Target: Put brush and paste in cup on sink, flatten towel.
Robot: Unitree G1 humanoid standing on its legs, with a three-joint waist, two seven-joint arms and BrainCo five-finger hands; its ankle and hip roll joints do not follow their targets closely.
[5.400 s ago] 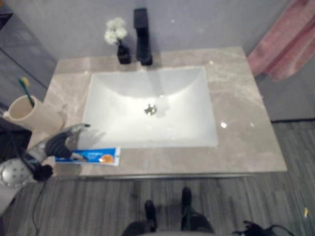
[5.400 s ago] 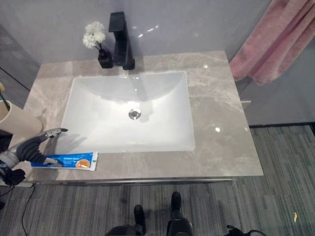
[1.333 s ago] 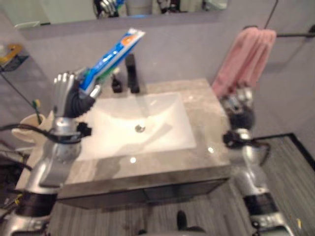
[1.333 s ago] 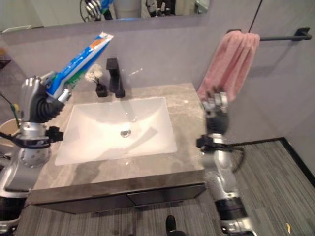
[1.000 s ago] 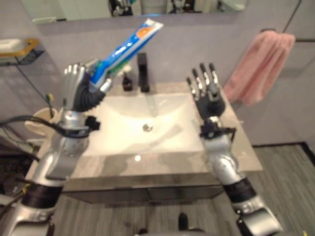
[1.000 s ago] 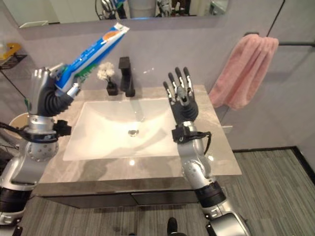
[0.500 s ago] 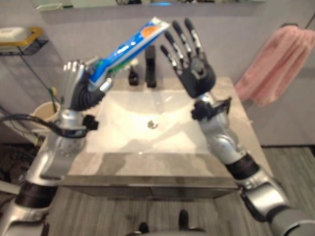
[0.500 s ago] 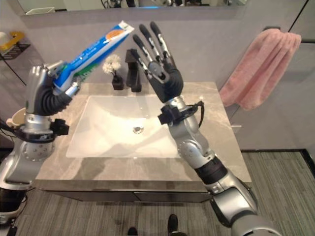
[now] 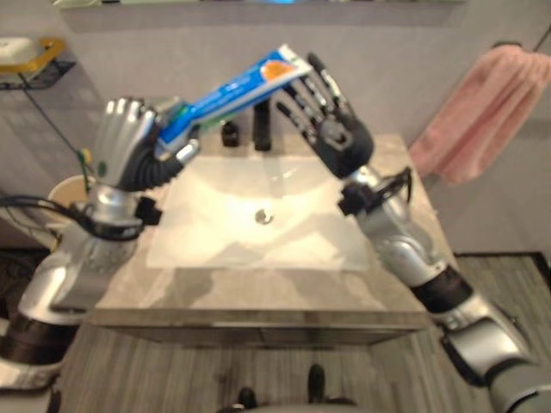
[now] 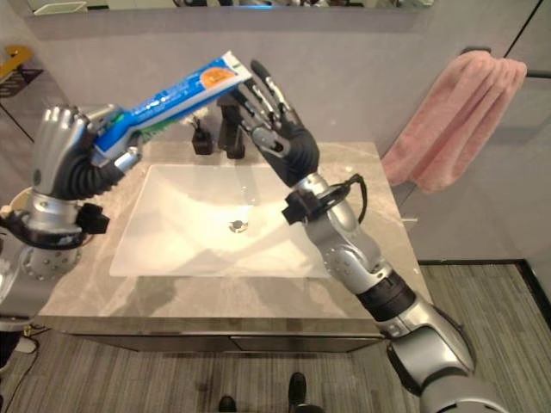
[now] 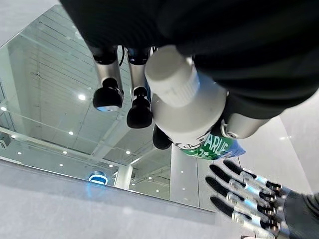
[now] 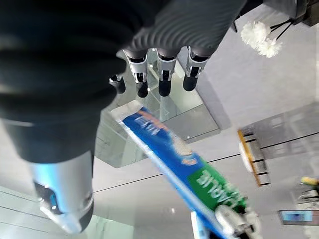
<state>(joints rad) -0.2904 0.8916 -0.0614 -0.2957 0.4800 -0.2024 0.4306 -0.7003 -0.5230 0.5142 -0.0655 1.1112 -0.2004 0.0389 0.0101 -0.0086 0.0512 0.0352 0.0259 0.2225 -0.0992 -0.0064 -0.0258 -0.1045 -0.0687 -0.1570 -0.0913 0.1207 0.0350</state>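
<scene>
My left hand (image 9: 127, 153) is shut on the capped end of a blue toothpaste tube (image 9: 234, 84), held high over the left of the white sink (image 9: 215, 245) and slanting up to the right. The white cap (image 11: 171, 82) points back at the wrist camera. My right hand (image 9: 334, 127) is open with straight fingers, right beside the tube's flat end (image 12: 130, 117); I cannot tell whether they touch. A beige cup (image 9: 65, 194) with a toothbrush (image 9: 83, 158) stands at the counter's left edge. The pink towel (image 9: 484, 110) hangs bunched on the right wall.
A black faucet (image 9: 263, 129) and a small dark vase (image 9: 228, 134) stand behind the basin. A wire shelf with a yellow soap dish (image 9: 27, 52) hangs on the left wall. The marble counter (image 9: 405, 284) is bare to the right of the basin.
My right hand has come up and closer to the tube's flat end. My left hand has lifted the tube off the counter.
</scene>
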